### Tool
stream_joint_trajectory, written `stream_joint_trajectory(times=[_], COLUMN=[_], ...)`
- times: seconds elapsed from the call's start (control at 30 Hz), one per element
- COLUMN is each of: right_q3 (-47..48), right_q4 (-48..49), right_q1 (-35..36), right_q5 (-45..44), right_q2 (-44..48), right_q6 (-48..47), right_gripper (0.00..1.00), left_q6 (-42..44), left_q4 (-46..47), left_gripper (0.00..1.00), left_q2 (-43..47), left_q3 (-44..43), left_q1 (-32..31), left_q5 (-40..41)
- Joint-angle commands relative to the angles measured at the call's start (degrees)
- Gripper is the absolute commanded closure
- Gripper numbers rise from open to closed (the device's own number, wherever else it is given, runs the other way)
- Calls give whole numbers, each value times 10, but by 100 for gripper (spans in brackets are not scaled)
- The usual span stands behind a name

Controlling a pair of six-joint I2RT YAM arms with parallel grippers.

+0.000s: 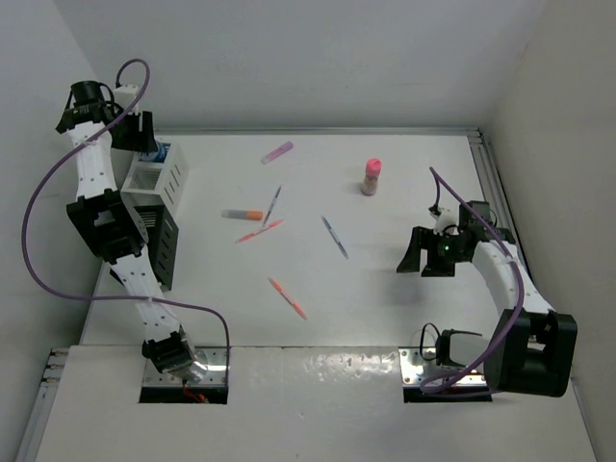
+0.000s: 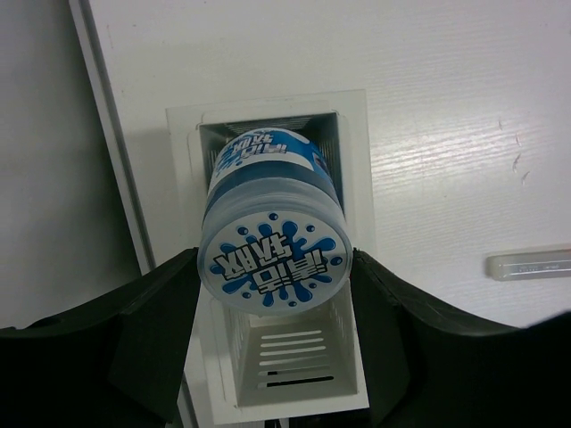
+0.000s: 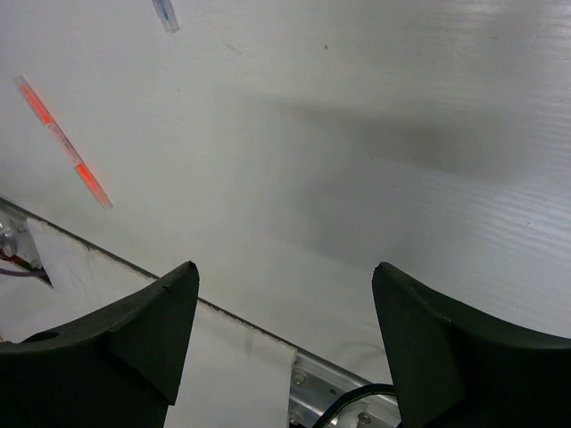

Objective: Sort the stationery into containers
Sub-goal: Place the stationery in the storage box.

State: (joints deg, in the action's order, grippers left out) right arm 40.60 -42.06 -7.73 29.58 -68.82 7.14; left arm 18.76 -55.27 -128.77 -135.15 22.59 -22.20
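My left gripper (image 1: 152, 144) (image 2: 277, 272) is shut on a squat blue-capped jar (image 2: 274, 259) (image 1: 160, 152). The jar hangs tilted over the white container (image 2: 357, 223) (image 1: 164, 181), its far end in the far compartment; the near compartment is empty. The black container (image 1: 160, 248) stands just in front of the white one. Across the table lie a pink pen (image 1: 277, 152), a blue-purple pen (image 1: 273, 205), an orange marker (image 1: 243, 215), orange pens (image 1: 260, 231) (image 1: 288, 297) (image 3: 62, 143) and a blue pen (image 1: 334, 236). A pink-capped bottle (image 1: 371, 177) stands upright. My right gripper (image 1: 428, 258) (image 3: 285, 285) hovers open over bare table.
A metal rail (image 1: 486, 183) runs along the table's right edge, and another rail (image 2: 98, 134) borders the left side next to the white container. White walls close in on the left, back and right. The grey end of the orange marker lies right of the white container.
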Motion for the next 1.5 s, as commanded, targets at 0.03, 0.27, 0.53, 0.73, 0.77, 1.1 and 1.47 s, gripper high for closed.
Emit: stream_joint_trajectory(times=[0.03,0.27,0.53,0.73,0.77,1.1,1.47], right_q3=[-3,5,1,1,3,-9,-13], right_q4=[13,6,7,9,8,15,13], right_q1=[2,1,2,1,1,1,1], right_q5=[3,7,2,3,2,-1,0], right_q2=[11,1,5,3,3,17,28], right_q6=[2,2,2,5,4,5,2], right_gripper=[23,23,23,23,23,22,22], left_q6=[-7,11,34,28,17,-120,-174], left_q4=[-17,-63,-92,-64,-40,250,278], left_gripper=[100,100,100,90,61,26,0], left_q2=[41,12,-11,5,19,166,178], left_q3=[-34,-35,-36,-11,1,181,198], left_q1=[4,-4,-11,-6,-4,23,53], left_q5=[18,53,74,44,22,-41,-78])
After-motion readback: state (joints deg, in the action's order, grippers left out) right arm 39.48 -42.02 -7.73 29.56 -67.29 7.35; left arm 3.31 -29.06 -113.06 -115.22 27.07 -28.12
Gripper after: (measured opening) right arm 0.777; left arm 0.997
